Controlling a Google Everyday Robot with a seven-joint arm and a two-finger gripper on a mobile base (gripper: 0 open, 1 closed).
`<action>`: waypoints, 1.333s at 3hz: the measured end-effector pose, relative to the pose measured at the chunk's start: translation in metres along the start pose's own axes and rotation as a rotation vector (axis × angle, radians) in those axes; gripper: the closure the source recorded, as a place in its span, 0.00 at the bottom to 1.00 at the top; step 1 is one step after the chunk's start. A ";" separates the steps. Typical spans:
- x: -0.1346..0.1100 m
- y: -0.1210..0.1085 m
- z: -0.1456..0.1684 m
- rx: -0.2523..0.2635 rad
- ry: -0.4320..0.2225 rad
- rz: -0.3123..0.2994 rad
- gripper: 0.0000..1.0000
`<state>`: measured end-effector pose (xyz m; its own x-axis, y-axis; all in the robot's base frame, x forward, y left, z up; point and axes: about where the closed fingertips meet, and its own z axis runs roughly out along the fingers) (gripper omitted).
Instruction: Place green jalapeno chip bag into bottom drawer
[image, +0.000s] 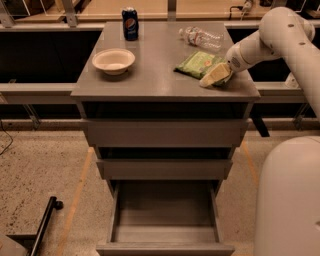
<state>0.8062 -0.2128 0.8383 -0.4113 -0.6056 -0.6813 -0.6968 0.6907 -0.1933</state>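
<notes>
One arm serves this rig, so there is no choice of side: its end effector (216, 76) sits low on the worktop (160, 80), on the far side of the green jalapeno chip bag (195, 63) from the white bowl (113, 60). The bag lies flat, to the right of the bowl as the camera sees it and at much the same depth. Its long axis runs roughly across the worktop, from the bowl's side toward the end effector. The end effector meets the bag at the corner farthest from the bowl, so the bag lies from it back toward the bowl. Whether the end effector is apart or clamped on the bag, I cannot tell. The bottom drawer (165, 220) stands pulled out, below the bowl and nearer the camera. By my judgement the carry must go down and forward, clear of the two upper drawer fronts.
</notes>
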 end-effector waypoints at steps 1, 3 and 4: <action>0.001 0.001 -0.002 -0.001 0.008 0.001 0.41; -0.025 0.030 -0.043 -0.015 -0.027 -0.081 0.95; -0.042 0.062 -0.079 -0.050 -0.066 -0.150 1.00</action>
<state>0.7333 -0.1756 0.9110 -0.2618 -0.6720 -0.6927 -0.7767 0.5727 -0.2621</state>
